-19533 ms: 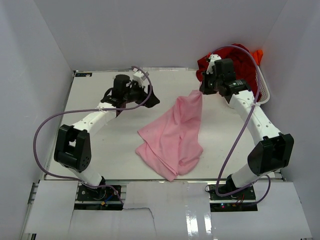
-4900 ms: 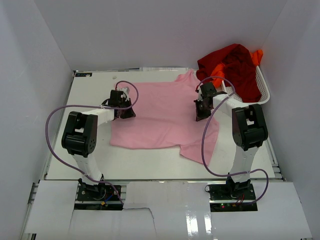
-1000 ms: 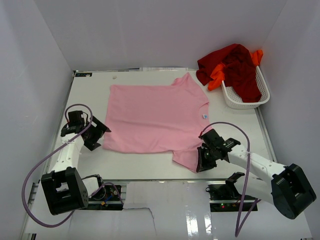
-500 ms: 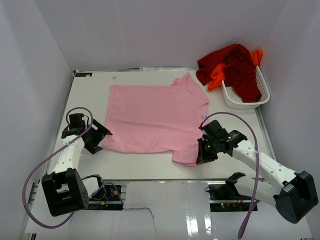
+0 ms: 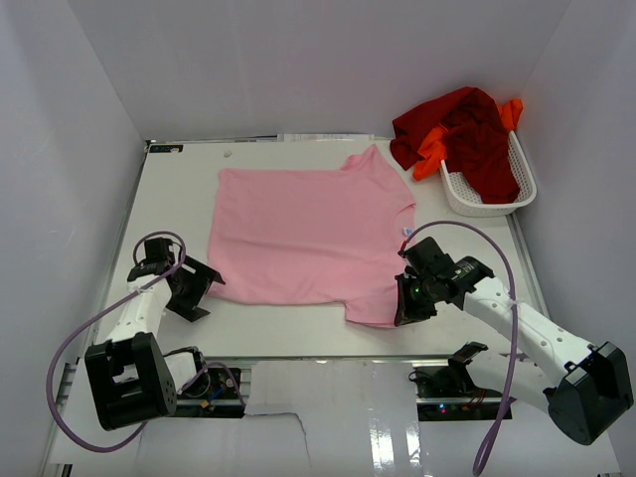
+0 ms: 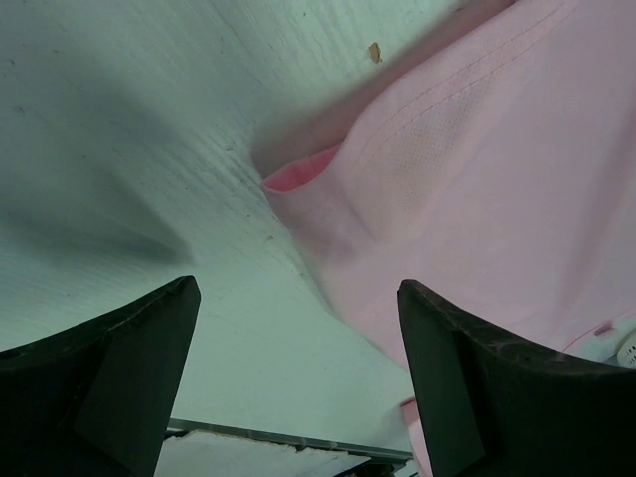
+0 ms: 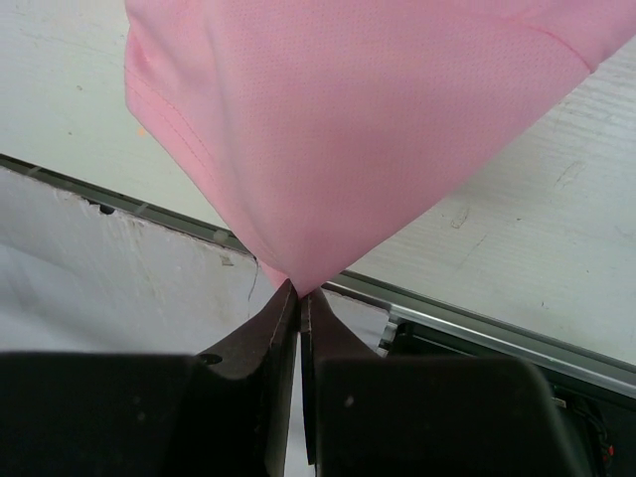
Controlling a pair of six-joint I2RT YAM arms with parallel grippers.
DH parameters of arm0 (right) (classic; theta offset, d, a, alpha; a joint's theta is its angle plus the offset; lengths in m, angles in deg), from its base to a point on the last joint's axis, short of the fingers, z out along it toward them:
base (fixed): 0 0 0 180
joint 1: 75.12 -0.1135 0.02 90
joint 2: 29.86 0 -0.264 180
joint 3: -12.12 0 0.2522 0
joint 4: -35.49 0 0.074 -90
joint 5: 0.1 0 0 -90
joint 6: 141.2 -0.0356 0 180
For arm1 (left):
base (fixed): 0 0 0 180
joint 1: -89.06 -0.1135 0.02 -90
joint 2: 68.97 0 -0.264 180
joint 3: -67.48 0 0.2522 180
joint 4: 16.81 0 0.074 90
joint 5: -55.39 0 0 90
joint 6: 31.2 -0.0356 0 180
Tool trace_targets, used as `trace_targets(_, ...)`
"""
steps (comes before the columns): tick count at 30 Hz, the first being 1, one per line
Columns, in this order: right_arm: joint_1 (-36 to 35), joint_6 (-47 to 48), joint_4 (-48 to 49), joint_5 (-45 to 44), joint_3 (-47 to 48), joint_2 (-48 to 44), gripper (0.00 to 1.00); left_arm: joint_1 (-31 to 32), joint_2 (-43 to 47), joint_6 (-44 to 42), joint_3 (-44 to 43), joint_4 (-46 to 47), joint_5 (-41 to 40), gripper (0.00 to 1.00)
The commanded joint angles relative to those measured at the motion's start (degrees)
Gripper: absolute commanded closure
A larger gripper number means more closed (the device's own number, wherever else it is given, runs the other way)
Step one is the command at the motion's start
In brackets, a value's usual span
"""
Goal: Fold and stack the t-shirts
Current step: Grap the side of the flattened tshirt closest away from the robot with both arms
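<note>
A light pink t-shirt [image 5: 303,234] lies spread flat in the middle of the table. My right gripper [image 5: 401,306] is shut on its near right sleeve; in the right wrist view the pink cloth [image 7: 348,119] rises in a taut peak from the pinched fingertips [image 7: 299,290]. My left gripper [image 5: 202,291] is low on the table by the shirt's near left corner, jaws wide with nothing between them. In the left wrist view that corner [image 6: 477,189] lies just ahead of the open gripper [image 6: 298,333]. A dark red t-shirt [image 5: 479,139] and an orange one [image 5: 431,155] are heaped at the back right.
A white mesh basket [image 5: 467,205] at the back right holds part of the red and orange heap, which spills over its far rim. White walls close in the table [image 5: 179,189] on three sides. The table's metal front edge [image 7: 477,328] runs just under the right gripper.
The right gripper has lowered the pinched sleeve and drawn it toward the table's front edge. The left gripper has slid nearer and to the left, toward the shirt's near left corner.
</note>
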Motion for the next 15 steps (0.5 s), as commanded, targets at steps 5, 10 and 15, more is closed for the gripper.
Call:
trace_targets(5,-0.25,0.56,-1.26,-0.76,3.15,-0.52,0.92,-0.3,1.03,3.91,1.24,2.74,-2.78,0.35)
trace_targets(10,-0.25,0.56,-1.18,-0.58,2.45,-0.87,0.92,-0.3,-0.2,5.93,1.86,5.39,-3.39,0.52)
trace_targets(15,-0.33,0.47,-1.17,-0.4,2.45,-1.4,0.92,-0.3,-3.09,6.11,2.21,8.38,-4.28,0.58)
